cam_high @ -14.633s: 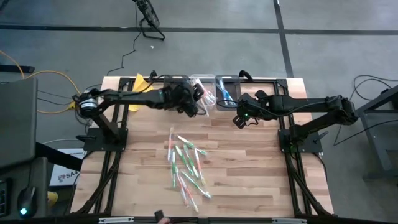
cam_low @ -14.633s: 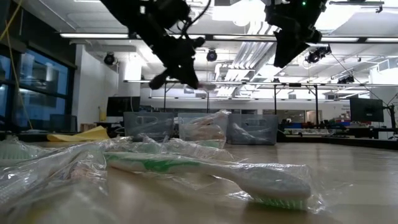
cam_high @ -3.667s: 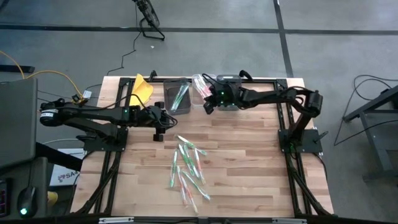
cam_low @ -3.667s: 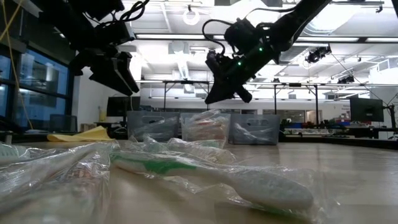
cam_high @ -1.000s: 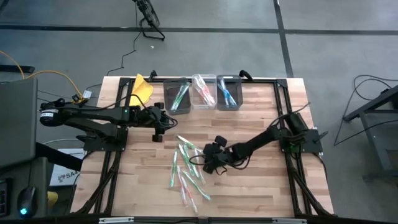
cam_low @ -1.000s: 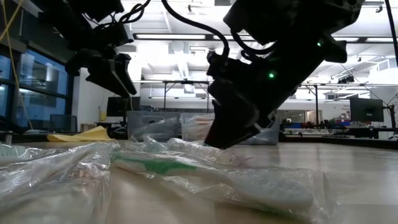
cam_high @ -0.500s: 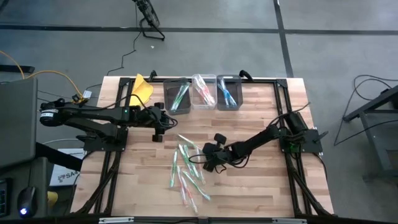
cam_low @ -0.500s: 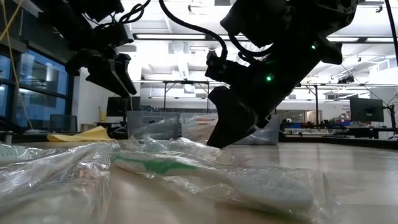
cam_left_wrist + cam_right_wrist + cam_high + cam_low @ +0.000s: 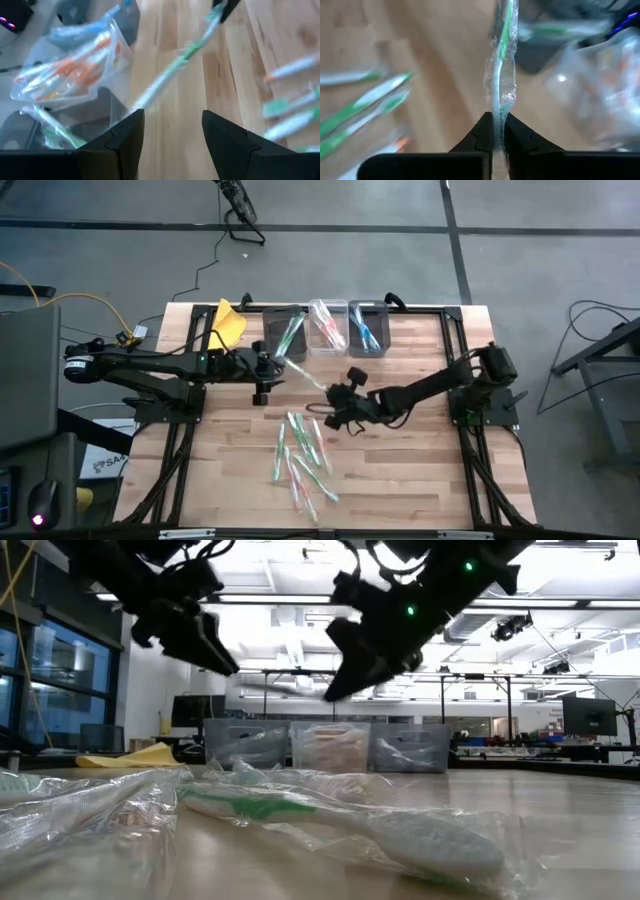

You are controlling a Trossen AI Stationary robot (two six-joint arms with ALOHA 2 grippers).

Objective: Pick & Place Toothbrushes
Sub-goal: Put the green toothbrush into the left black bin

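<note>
Several wrapped toothbrushes (image 9: pixel 300 455), white with green or red, lie scattered on the wooden table; one green one (image 9: pixel 340 820) fills the low view's foreground. My right gripper (image 9: pixel 333 402) hangs above the pile's far end, shut on one green-and-white toothbrush (image 9: pixel 501 75) in clear wrap. That toothbrush (image 9: pixel 305 378) points toward my left gripper (image 9: pixel 262 375), which hovers open over the table left of centre and holds nothing. In the left wrist view the held toothbrush (image 9: pixel 170 70) shows ahead of the open fingers. My right gripper pinches one end of the wrapped toothbrush (image 9: pixel 496 112) between its two fingers. The fingers slant down from the table's right side, and the toothbrush runs on ahead of them, roughly in line. It is lifted clear of the table, its free end (image 9: pixel 288 366) toward the far left.
Three small bins stand in a row at the far edge, holding green (image 9: pixel 285 335), red (image 9: pixel 328 328) and blue (image 9: pixel 367 330) toothbrushes. A yellow cloth (image 9: pixel 228 320) lies at the far left corner. Bare wood spreads on the table's right half (image 9: pixel 420 470).
My right gripper has risen from the pile and gone toward the far edge, turning as it went. One green toothbrush has come up with it, lifted clear of the table. My left gripper has tipped a little in place.
</note>
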